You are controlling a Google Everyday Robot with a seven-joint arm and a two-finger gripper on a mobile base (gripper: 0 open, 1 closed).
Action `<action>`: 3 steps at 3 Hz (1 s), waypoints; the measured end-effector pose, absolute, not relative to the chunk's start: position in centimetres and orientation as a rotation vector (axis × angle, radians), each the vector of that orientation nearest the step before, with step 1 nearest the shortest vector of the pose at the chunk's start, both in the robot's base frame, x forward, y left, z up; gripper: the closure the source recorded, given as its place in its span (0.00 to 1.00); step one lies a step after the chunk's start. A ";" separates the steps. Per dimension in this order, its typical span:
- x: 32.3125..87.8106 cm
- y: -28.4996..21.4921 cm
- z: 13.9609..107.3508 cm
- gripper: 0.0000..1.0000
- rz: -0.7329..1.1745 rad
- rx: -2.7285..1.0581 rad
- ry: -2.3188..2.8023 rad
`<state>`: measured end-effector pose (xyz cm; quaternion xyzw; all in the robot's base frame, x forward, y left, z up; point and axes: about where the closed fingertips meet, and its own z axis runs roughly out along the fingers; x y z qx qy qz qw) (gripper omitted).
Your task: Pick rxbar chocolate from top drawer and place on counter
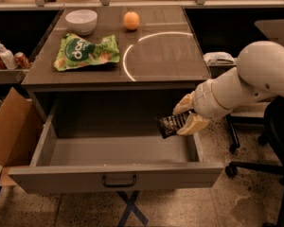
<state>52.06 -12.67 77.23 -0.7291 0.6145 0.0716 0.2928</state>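
The top drawer (116, 175) is pulled open below the counter (170, 56), with a dark handle on its front panel. Its inside looks bare. My gripper (183, 119) is shut on the rxbar chocolate (172, 124), a small black wrapper with white lettering. It holds the bar in the air above the drawer's right side, just below the counter's front edge. The white arm comes in from the right.
On the counter lie a green snack bag (85, 51), a white bowl (81, 21) and an orange (131, 20). A cardboard box (9, 126) stands at the left of the drawer. An office chair (255, 141) stands at the right.
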 end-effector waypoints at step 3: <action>63.6 -17.7 83.2 1.00 0.078 -1.682 1.453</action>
